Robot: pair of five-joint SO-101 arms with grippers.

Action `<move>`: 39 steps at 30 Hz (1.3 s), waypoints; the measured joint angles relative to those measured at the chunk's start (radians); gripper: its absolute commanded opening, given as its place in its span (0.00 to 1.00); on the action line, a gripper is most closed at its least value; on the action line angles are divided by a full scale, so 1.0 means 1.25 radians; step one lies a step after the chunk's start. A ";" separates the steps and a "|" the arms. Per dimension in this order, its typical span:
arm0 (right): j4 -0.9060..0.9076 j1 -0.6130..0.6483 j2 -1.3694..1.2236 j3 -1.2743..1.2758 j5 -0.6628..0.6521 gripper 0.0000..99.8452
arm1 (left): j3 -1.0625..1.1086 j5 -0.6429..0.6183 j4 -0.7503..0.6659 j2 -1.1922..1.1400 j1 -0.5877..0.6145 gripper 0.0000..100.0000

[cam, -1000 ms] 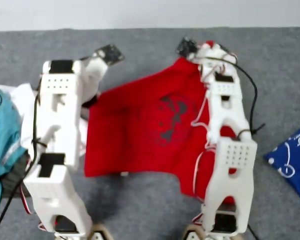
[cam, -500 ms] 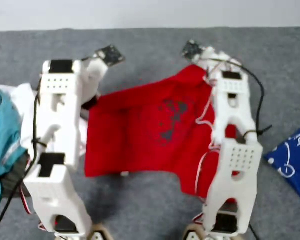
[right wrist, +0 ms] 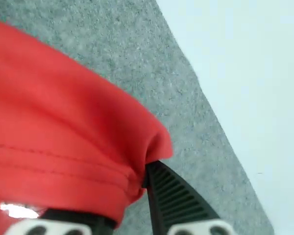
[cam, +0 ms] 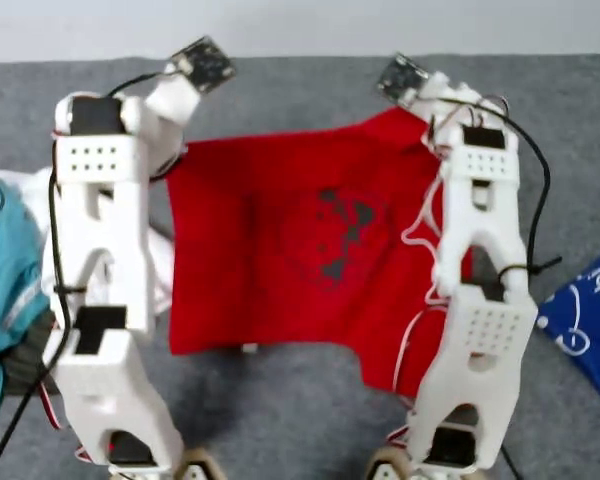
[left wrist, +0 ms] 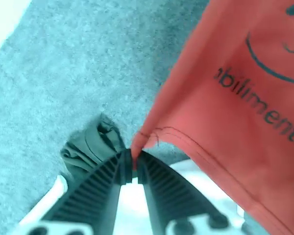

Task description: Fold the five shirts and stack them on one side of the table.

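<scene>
A red shirt (cam: 300, 250) with a dark print hangs stretched between the two arms over the grey table (cam: 300, 90). My left gripper (left wrist: 133, 164) is shut on a corner of the red shirt (left wrist: 235, 98); from above that corner sits at the far left (cam: 175, 160). My right gripper (right wrist: 144, 183) is shut on the hem of the red shirt (right wrist: 63, 137) at the far right corner (cam: 420, 125). The shirt's near edge rests low between the arm bases.
A teal shirt (cam: 5, 280) over a white one lies piled at the left edge. A blue shirt (cam: 585, 320) lies at the right edge. Grey carpet (right wrist: 152, 63) ends at a white wall behind.
Both grippers have moved away from the bases and apart, pulling the red shirt's far edge straight and taut. The left corner rose most.
</scene>
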State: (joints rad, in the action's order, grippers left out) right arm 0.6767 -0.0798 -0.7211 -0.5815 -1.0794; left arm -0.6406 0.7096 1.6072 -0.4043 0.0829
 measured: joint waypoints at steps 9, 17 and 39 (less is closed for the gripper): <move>-0.026 0.028 -0.139 0.000 -0.002 0.04 | 0.000 -0.050 -0.001 -0.109 0.001 0.00; 0.102 0.032 -0.158 -0.014 0.006 0.01 | 0.000 -0.096 -0.001 -0.119 0.001 0.00; 0.640 0.099 0.002 -0.025 0.309 0.18 | 0.128 -0.160 0.001 -0.119 -0.007 0.00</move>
State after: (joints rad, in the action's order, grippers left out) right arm 1.4760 0.0445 -0.7181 -0.6122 -0.6928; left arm -0.4810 0.5102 1.6088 -0.5531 0.0736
